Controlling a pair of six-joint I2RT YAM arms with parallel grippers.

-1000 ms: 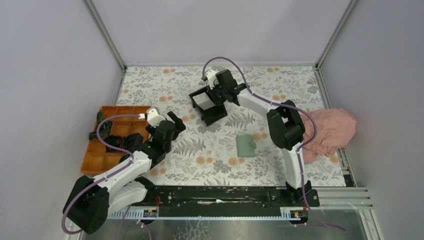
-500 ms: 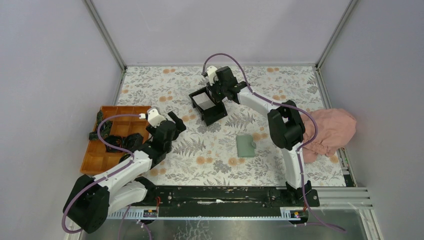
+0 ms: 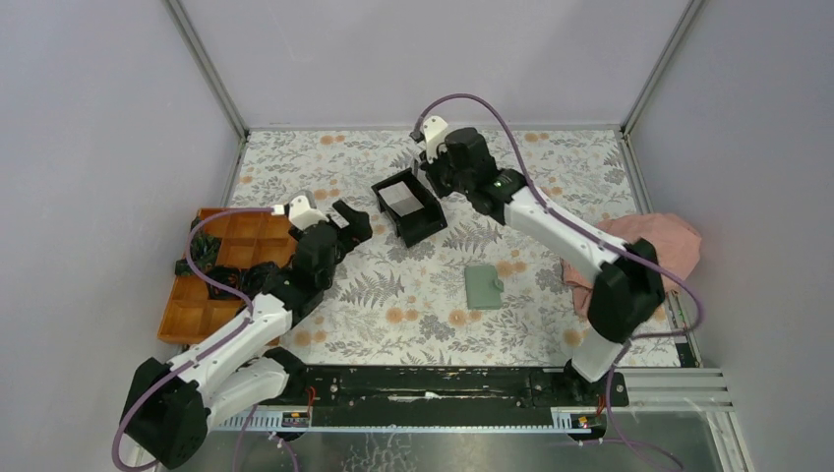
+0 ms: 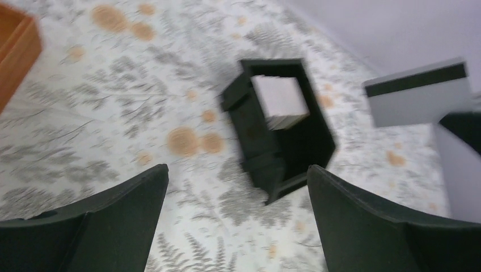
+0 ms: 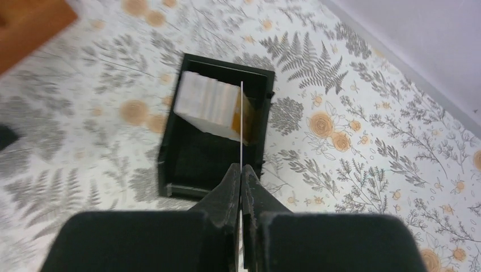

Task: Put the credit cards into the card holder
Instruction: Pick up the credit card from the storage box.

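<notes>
The right gripper, stretched above the black box, pinches one card edge-on; the left gripper hovers low nearby, jaws wide, empty.

In box: credit cards; card holder nearer.

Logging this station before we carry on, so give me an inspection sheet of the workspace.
Surface: floral table cover, flat.
Job's things: stack of cards in a black box; one card held near it; green wallet closed, lying apart.
Clutter: orange tray holding dark items; pink cloth at the right edge.
End effectors: left end effector open, empty; right end effector shut on the card.
Cables: purple cables loop over both arms.
Surroundings: grey walls; metal rails and frame.
</notes>
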